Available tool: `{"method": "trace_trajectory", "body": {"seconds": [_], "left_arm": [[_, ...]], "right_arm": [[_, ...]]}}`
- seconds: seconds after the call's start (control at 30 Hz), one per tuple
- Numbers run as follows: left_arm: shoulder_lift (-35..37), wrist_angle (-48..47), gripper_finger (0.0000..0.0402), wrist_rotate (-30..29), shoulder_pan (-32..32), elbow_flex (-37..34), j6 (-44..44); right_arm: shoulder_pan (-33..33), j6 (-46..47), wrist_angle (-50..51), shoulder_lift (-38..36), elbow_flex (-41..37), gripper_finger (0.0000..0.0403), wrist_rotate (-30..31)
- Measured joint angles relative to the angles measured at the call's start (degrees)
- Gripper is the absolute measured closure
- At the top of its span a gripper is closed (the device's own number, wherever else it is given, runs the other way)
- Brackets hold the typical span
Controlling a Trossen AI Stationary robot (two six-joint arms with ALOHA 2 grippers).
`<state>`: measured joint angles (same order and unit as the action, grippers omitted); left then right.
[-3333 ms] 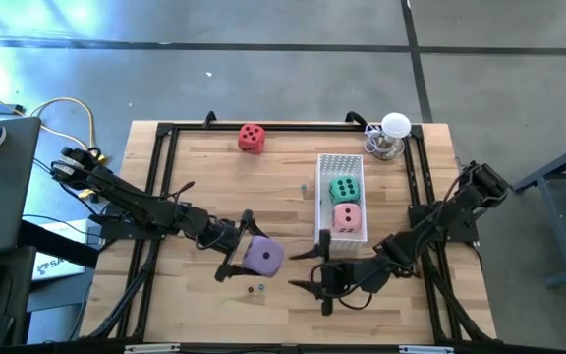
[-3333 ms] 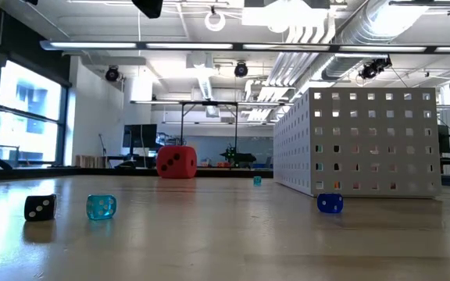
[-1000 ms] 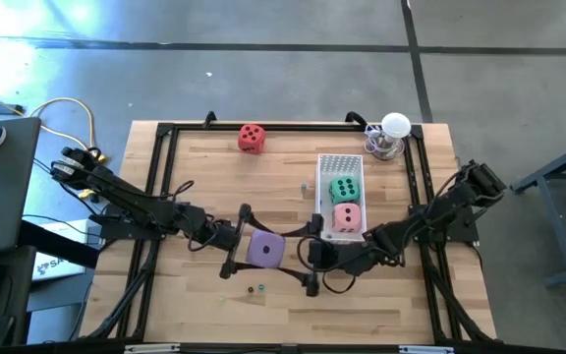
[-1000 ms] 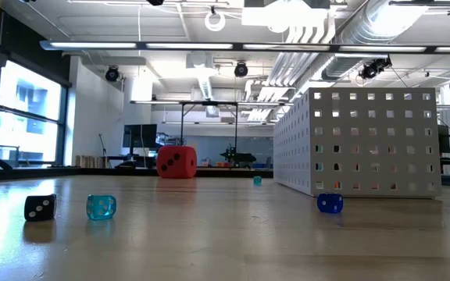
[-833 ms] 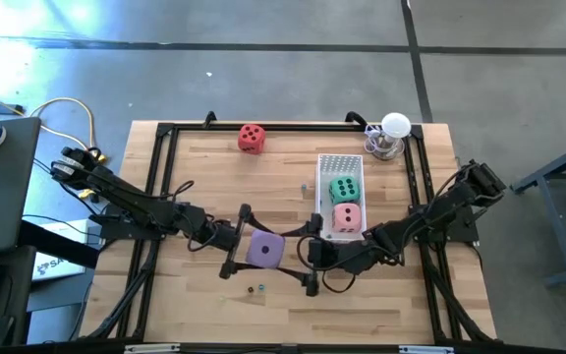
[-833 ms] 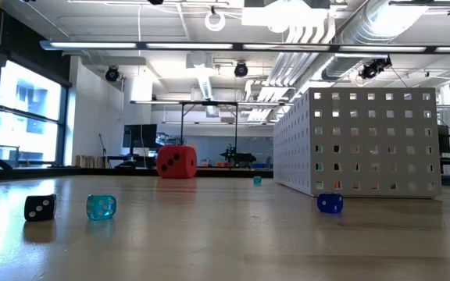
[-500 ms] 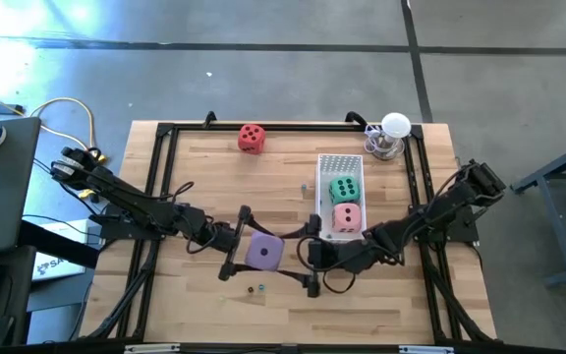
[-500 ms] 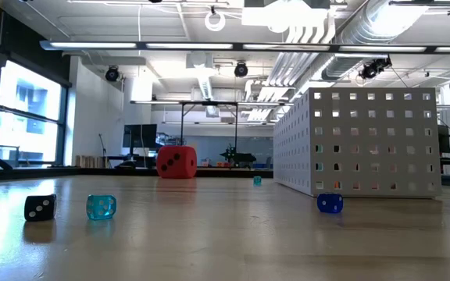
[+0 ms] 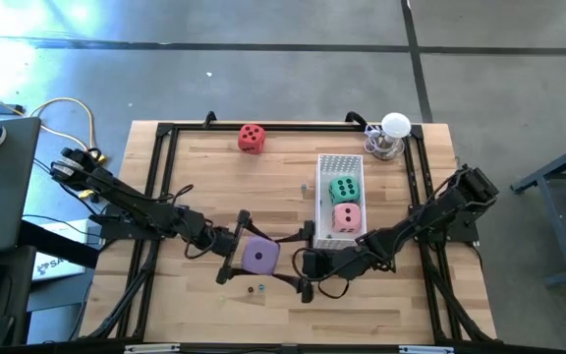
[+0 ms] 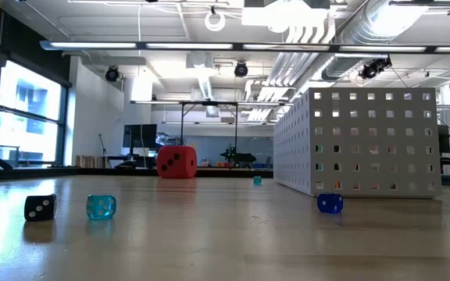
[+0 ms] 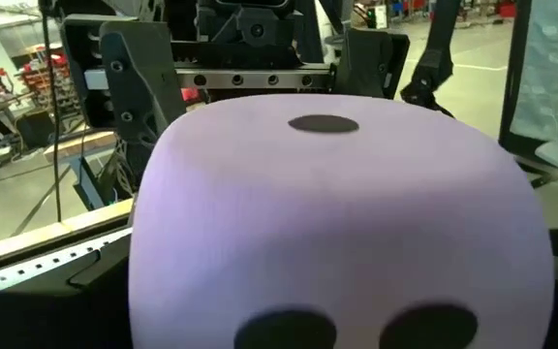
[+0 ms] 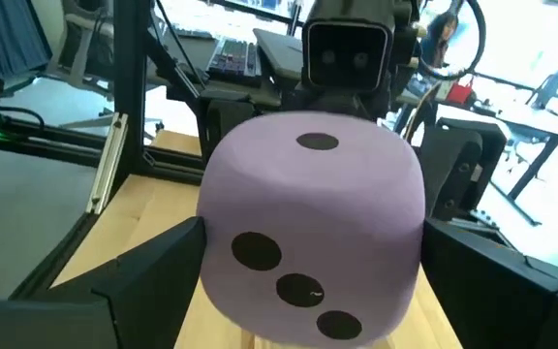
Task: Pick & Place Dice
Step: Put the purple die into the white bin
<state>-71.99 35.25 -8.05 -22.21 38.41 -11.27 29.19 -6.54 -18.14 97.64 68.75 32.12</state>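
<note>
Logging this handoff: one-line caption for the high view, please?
Both open grippers, left gripper and right gripper, flank the purple die.

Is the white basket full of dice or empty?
Partly full. From above, the white basket holds a green die and a pink die; the purple die and red die are outside it.

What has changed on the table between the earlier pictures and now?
The right gripper moved left from beside the white basket to the purple die, which the left gripper has on its other side. The die sits between both pairs of fingers; whose grip holds it is unclear. The red die, green die and pink die stayed put.
</note>
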Motion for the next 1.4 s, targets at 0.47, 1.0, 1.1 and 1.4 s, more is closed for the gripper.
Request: {"method": "trace_trajectory", "body": {"seconds": [0.47,1.0,1.1,1.4], "left_arm": [[-0.02,0.14,0.0002,-1.05,-0.93,0.02,-1.99],[0.04,0.09,0.0002,-1.8,-0.73,0.42,-1.94],[0.04,-0.15,0.0002,-1.54,-0.76,0.42,-2.03],[0.04,0.75,0.0002,-3.01,-0.82,0.35,-2.23]], "right_arm": [[-0.48,2.09,-3.75,0.95,0.04,0.0041,-1.73],[6.79,-8.59,-4.02,1.27,-0.04,0.0041,18.51],[8.18,-9.56,-4.14,1.27,-0.04,0.0041,19.07],[9.5,-4.0,-3.85,1.25,-0.04,0.0041,21.6]]}}
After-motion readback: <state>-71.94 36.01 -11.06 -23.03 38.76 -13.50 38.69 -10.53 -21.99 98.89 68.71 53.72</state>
